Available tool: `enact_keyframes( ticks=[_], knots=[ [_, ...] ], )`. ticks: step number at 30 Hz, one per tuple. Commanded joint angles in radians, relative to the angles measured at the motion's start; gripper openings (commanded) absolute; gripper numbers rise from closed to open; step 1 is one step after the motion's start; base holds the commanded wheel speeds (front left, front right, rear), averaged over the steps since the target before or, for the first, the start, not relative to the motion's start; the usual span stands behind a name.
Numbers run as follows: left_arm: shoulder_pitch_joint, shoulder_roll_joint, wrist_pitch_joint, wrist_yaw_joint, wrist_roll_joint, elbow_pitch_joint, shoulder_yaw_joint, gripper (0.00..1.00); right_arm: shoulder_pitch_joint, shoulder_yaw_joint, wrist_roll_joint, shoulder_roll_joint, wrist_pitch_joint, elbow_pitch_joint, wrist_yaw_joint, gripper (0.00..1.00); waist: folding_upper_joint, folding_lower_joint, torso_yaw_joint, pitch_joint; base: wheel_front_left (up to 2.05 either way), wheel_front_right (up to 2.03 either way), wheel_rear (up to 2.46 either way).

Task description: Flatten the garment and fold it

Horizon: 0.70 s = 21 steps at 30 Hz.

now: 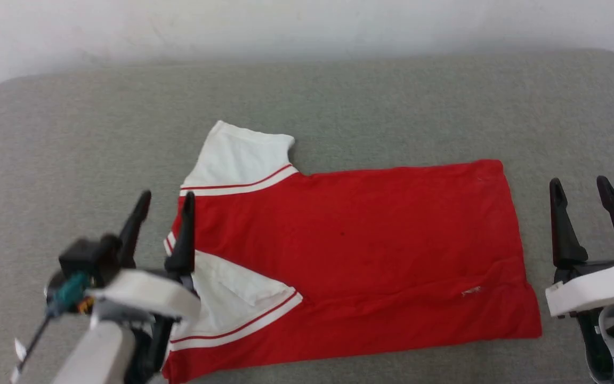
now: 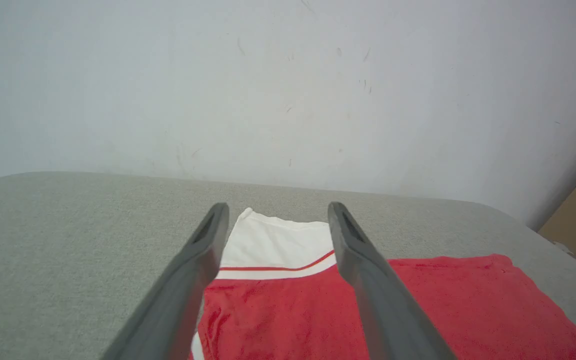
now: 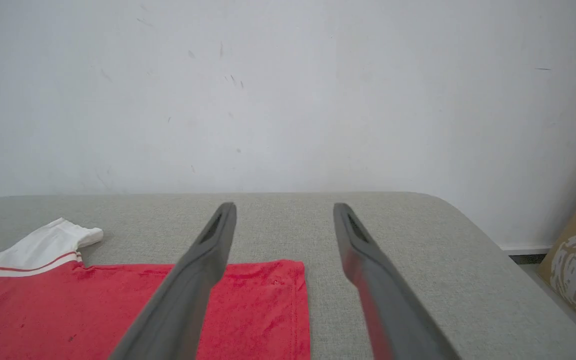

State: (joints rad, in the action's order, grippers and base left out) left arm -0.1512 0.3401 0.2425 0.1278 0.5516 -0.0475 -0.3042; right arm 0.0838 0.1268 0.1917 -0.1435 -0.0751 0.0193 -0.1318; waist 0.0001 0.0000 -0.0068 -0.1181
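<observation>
The left fingers (image 1: 185,229) are spread with nothing between them. One stands over the neck-end edge of the shirt (image 1: 349,240), the other over bare desk (image 1: 72,133) at its 9 o'clock; neither touches the cloth. In the left wrist view a white sleeve (image 2: 278,242) lies between them at 12 o'clock. The right fingers (image 1: 562,218) are also spread and empty, over bare desk just off the hem, with the shirt at their 9 o'clock. The shirt lies sideways across the desk's middle, plain red side up, hem toward 3 o'clock. One white sleeve juts out at 11 o'clock, another lies folded onto the red at 7 o'clock, both with red-and-white trim. Low creases run along the near edge.
</observation>
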Motion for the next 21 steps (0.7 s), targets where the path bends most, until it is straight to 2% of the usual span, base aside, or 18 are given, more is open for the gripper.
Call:
enact_keyframes(
  ticks=[1, 5, 10, 17, 21],
  knots=[
    [-0.060, 0.025, -0.033, -0.009, -0.018, -0.006, -0.003, 1.00, 0.019, 0.000, -0.014, 0.015, -0.010, 0.010, 0.001, 1.00, -0.0001, 0.0000, -0.046, -0.047, 0.00, 0.00, 0.00],
    [-0.196, 0.096, -0.150, -0.035, -0.064, -0.023, -0.029, 1.00, 0.036, -0.009, -0.043, 0.043, -0.009, 0.036, 0.001, 1.00, -0.0001, 0.0000, -0.098, -0.111, 0.00, 0.00, 0.00],
    [-0.394, 0.193, -0.387, -0.093, -0.081, -0.084, -0.057, 1.00, 0.071, -0.039, -0.086, 0.046, -0.002, 0.046, 0.001, 1.00, -0.0001, 0.0000, -0.168, -0.207, 0.00, 0.00, 0.00],
    [-0.649, 0.247, -0.754, -0.169, -0.021, -0.248, -0.086, 1.00, 0.116, -0.049, -0.101, 0.065, -0.028, 0.023, 0.001, 1.00, -0.0001, 0.0000, -0.246, -0.301, 0.00, 0.00, 0.00],
    [-0.749, 0.274, -0.940, -0.181, 0.002, -0.342, -0.102, 1.00, 0.134, -0.068, -0.097, 0.079, -0.042, 0.016, 0.001, 1.00, -0.0001, 0.0000, -0.280, -0.334, 0.00, 0.00, 0.00]
  ],
)
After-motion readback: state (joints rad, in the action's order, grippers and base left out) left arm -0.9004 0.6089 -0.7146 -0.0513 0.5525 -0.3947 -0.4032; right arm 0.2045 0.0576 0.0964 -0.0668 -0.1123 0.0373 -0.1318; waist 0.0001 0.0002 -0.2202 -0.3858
